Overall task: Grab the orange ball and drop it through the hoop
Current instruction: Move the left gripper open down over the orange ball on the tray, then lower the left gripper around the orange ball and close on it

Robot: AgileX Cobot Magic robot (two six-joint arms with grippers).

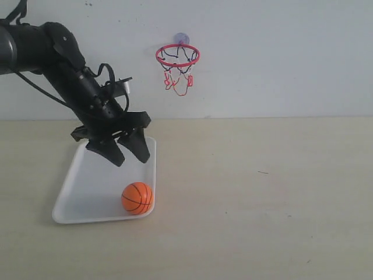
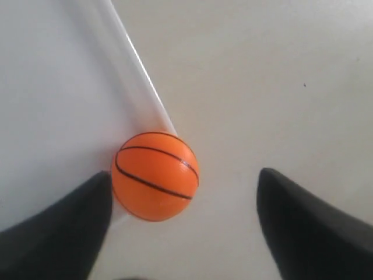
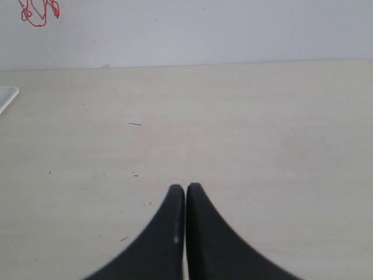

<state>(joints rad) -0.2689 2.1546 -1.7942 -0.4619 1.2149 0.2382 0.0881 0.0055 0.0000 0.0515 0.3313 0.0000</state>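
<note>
The orange ball (image 1: pixel 137 198) lies in the near right corner of a white tray (image 1: pixel 93 186). In the left wrist view the orange ball (image 2: pixel 155 175) rests against the tray's rim. My left gripper (image 1: pixel 132 160) hangs open above and behind the ball, not touching it; in its wrist view the gripper (image 2: pixel 183 178) has the ball close to one finger. The hoop (image 1: pixel 178 55), a red ring with a dark and red net, is stuck on the back wall, up and right of the tray. My right gripper (image 3: pixel 185 188) is shut on nothing over bare table and does not show in the exterior view.
The tray's raised rim (image 2: pixel 137 76) runs beside the ball. A light wooden table (image 1: pixel 262 192) spreads to the right of the tray. Red net strings (image 3: pixel 38 11) and a tray corner (image 3: pixel 7 93) show at the edge of the right wrist view.
</note>
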